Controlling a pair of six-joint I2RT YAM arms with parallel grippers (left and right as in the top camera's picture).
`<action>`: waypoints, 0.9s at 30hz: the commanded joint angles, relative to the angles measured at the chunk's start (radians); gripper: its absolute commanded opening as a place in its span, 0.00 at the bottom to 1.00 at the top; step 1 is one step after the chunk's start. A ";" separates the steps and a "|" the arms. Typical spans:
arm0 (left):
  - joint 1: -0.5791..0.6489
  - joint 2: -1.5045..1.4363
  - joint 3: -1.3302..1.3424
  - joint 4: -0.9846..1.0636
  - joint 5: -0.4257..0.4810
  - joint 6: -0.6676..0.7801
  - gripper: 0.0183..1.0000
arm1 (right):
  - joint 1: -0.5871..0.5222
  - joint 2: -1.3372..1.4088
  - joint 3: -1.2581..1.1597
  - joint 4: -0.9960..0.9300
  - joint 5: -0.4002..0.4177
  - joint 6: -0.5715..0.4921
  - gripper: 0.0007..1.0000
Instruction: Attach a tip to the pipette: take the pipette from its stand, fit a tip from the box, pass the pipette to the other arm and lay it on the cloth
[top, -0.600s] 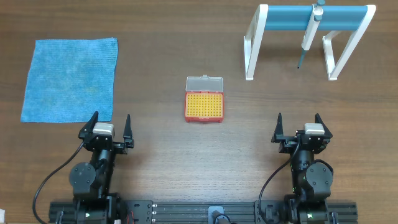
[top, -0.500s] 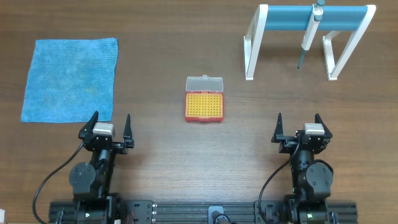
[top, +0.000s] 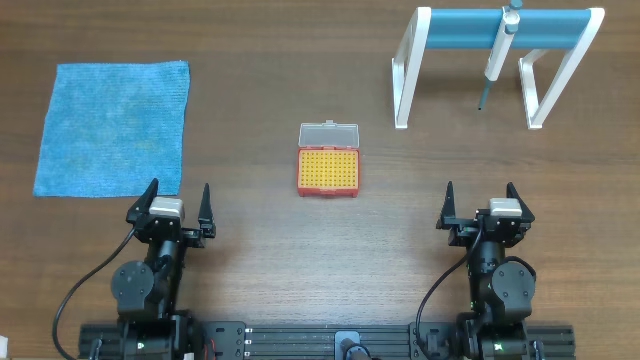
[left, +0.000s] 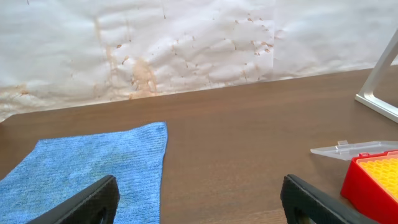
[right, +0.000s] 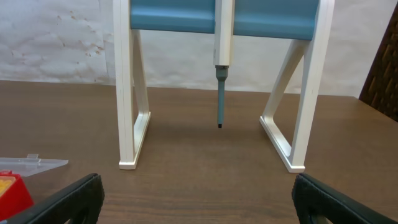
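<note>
Slim white pipette (top: 495, 62) w/ a grey tapered shaft hangs upright from a stand (top: 470, 30) (smooth blue bar on white angled legs) at the far right of a dark wood-grain table (top: 250, 80), its lower end clear of the tabletop. Mid-table sits a small red plastic tip box (top: 328, 172) showing a grid of yellow tips, its clear lid (top: 329, 134) open flat behind it. A soft blue woven cloth (top: 112, 130) lies flat at far left. L gripper (top: 178, 188) & R gripper (top: 480, 188), black w/ pointed fingers, sit near their bases, jaws spread wide & holding nothing: L just beside the cloth's near corner, R facing the stand, the box between the two arms.
</note>
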 joint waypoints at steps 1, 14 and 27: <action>-0.003 -0.005 -0.003 -0.004 -0.004 0.011 0.84 | 0.006 -0.011 -0.002 -0.004 0.021 -0.011 0.98; -0.003 -0.005 -0.003 -0.004 -0.004 0.011 0.84 | 0.005 0.035 -0.002 0.008 -0.036 -0.010 0.98; -0.003 -0.005 -0.003 -0.004 -0.004 0.011 0.84 | -0.166 1.433 0.615 0.645 -0.209 0.077 0.99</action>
